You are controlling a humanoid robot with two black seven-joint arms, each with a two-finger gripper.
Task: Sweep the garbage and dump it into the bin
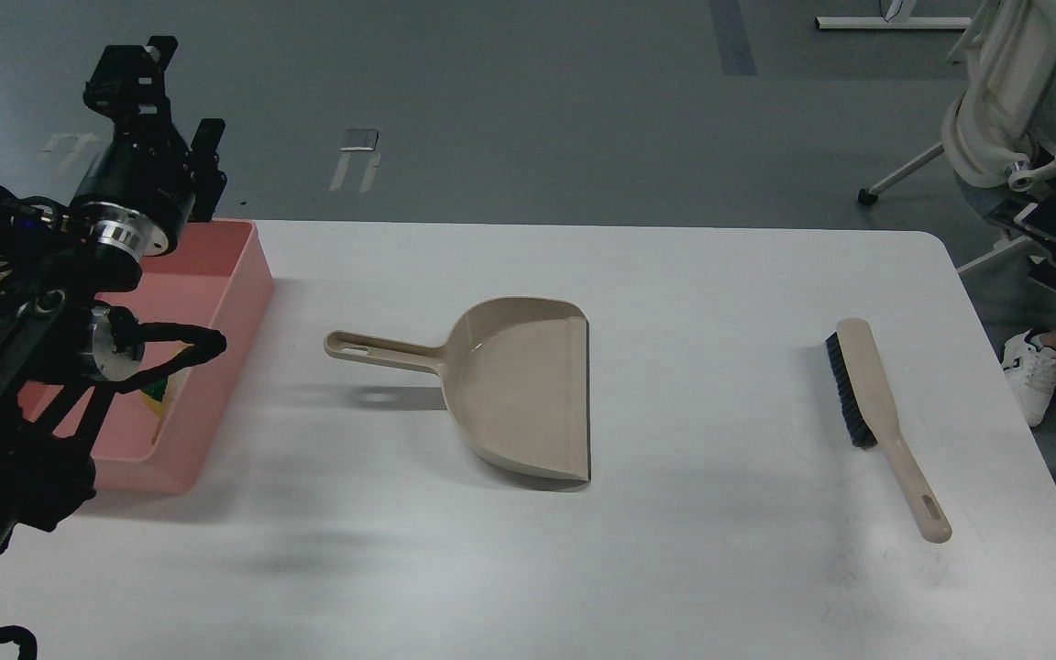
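The left gripper (170, 101), jaws apart and empty, hung above the bin's (248, 275) far end, with yellow garbage (159, 396) lying inside below it at the table's (675, 568) left edge.

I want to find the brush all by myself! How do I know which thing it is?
Start with the white table and look to its right side, away from the pink tub on the left. There lies the brush, long and thin, alone on the tabletop. Unlike the dustpan in the middle, which is the same beige, it has black bristles along one edge.
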